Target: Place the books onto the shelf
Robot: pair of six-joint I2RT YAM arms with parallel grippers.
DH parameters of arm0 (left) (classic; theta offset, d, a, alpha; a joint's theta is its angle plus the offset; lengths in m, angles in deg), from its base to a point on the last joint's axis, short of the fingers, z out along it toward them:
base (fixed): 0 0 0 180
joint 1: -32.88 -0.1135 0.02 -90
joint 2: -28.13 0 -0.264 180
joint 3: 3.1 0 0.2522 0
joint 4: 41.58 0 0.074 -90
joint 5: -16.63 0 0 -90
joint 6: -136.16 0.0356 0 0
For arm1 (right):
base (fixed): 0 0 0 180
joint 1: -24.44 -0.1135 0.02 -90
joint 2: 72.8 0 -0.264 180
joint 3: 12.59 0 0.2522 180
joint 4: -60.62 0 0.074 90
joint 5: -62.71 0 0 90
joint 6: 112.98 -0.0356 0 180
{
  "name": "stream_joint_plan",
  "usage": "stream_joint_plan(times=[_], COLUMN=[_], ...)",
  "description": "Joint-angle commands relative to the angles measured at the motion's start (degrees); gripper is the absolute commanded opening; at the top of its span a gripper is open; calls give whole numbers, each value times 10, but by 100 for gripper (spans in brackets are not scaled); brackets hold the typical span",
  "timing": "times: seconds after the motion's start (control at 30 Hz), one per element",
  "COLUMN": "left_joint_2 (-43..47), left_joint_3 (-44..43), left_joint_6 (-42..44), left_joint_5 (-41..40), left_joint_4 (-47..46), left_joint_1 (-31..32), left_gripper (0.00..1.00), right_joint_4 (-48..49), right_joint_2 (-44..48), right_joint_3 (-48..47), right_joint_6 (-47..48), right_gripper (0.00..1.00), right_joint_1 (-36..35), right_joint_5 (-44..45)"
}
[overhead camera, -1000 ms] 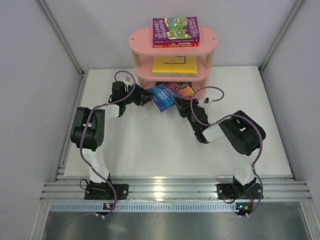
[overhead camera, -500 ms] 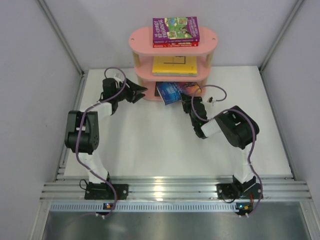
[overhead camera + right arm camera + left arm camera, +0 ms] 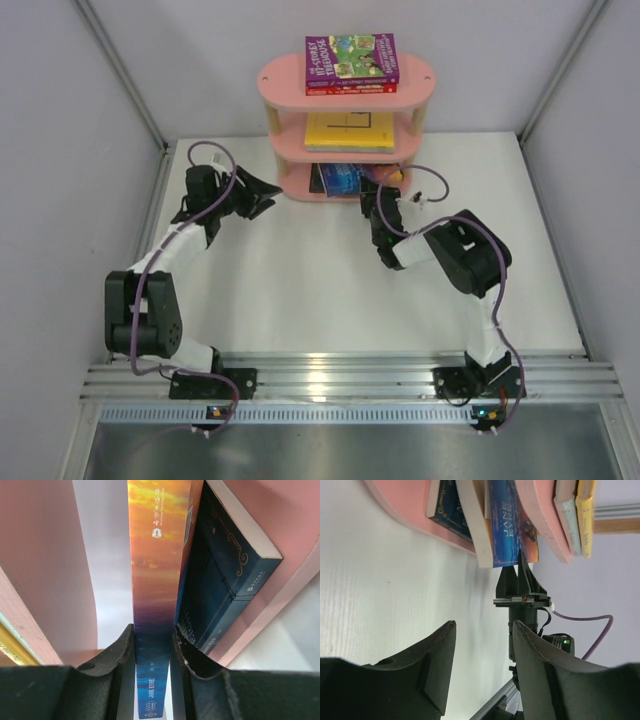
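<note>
At the bottom tier of the pink shelf (image 3: 285, 75), the R gripper (image 3: 383, 197) is clamped on the spine of the blue-orange book (image 3: 157, 555). The book is held roughly flat, partly in between bottom & mid boards, right over the navy book (image 3: 225, 580). R arm is folded, elbow out right, wrist low, aimed at the shelf. L arm is stretched fwd on the left. L gripper (image 3: 265, 190) points at the shelf end, jaws apart, empty. Purple book (image 3: 350, 57) lies on red book (image 3: 350, 90) up top, yellow book (image 3: 350, 130) on the mid tier.

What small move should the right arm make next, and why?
Probably nudge the blue, orange-glow paperback deeper: the right gripper clamps its near edge, and it sits only partly inside the pink three-tier shelf, against the dark navy book.
</note>
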Motion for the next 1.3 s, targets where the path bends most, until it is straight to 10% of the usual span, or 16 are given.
stream_joint_plan(times=[0.0,1.27], left_joint_2=[48,169], left_joint_3=[27,134], left_joint_6=[32,70], left_joint_5=[-22,-29], left_joint_4=[53,89], left_joint_1=[-19,-26], left_gripper=[54,54], right_joint_4=[49,-292], right_joint_2=[0,-81], right_joint_3=[-59,-271], right_joint_6=[-21,-148], right_gripper=[0,0], right_joint_1=[-20,-76], right_joint_5=[59,204])
